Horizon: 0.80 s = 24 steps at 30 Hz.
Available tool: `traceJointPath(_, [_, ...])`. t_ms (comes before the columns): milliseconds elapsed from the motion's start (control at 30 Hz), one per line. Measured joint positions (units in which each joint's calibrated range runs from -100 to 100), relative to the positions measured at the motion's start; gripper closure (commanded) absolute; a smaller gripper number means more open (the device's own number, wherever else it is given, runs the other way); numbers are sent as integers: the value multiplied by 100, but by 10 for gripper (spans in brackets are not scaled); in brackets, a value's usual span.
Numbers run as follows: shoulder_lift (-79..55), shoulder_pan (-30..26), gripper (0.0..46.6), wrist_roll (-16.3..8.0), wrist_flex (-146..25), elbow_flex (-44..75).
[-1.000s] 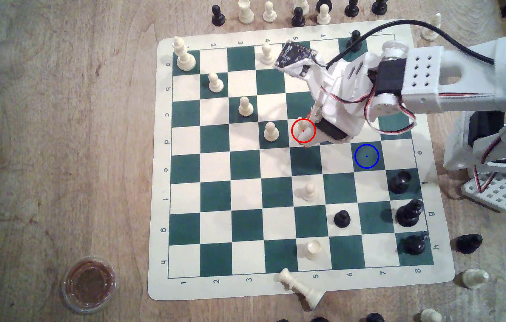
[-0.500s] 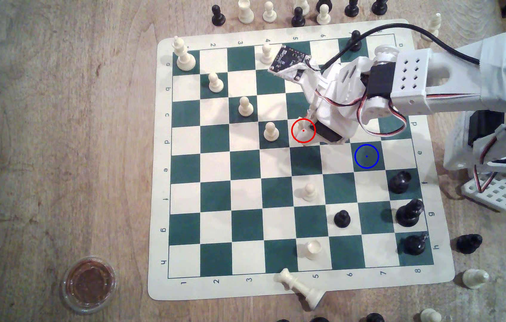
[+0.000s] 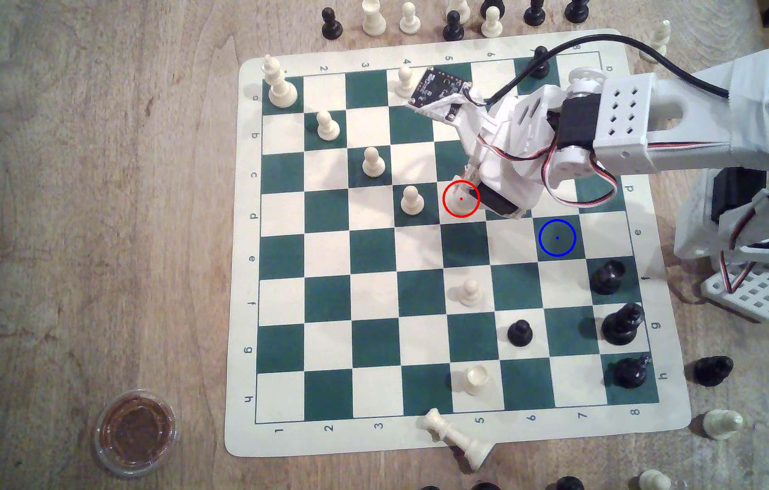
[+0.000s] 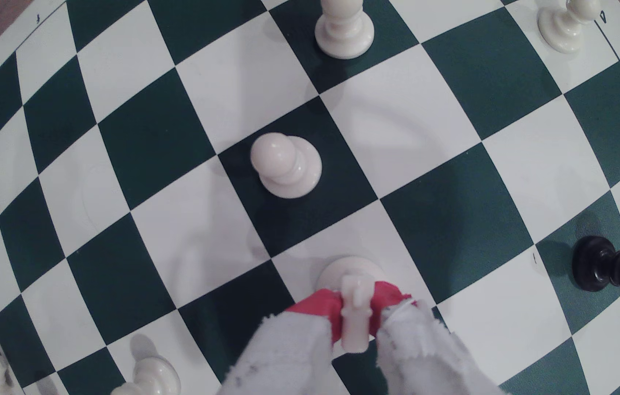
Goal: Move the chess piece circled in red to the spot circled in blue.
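The chess piece [image 3: 460, 200], a cream-white knight, stands on a white square inside the red circle near the board's middle. In the wrist view the chess piece [image 4: 355, 315] sits pinched between red-tipped fingers [image 4: 320, 305], its round base resting on the white square. My gripper [image 3: 466, 191] is shut on it, reaching in from the exterior view's right. The spot [image 3: 557, 238] is a dark green square ringed in blue, two squares toward the exterior view's right and one row nearer, with nothing on it.
A white pawn [image 3: 412, 200] stands one square to the exterior view's left of the knight; other white pawns [image 3: 373, 161] run diagonally beyond it. Black pieces [image 3: 608, 277] stand by the right edge below the spot. A fallen white piece [image 3: 453, 438] lies at the near border. A cup [image 3: 135, 431] sits off-board.
The arm has kept its height over the knight, with the wrist board shifting slightly to the exterior view's left. The knight stays inside the red circle.
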<state>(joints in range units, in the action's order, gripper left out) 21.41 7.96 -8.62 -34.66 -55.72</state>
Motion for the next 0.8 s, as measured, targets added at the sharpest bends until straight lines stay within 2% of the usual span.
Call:
traceJointPath(433, [1223,133,455,5,-1275,244])
traceJointPath(800, [3729,-155,455,5,-2462,-642])
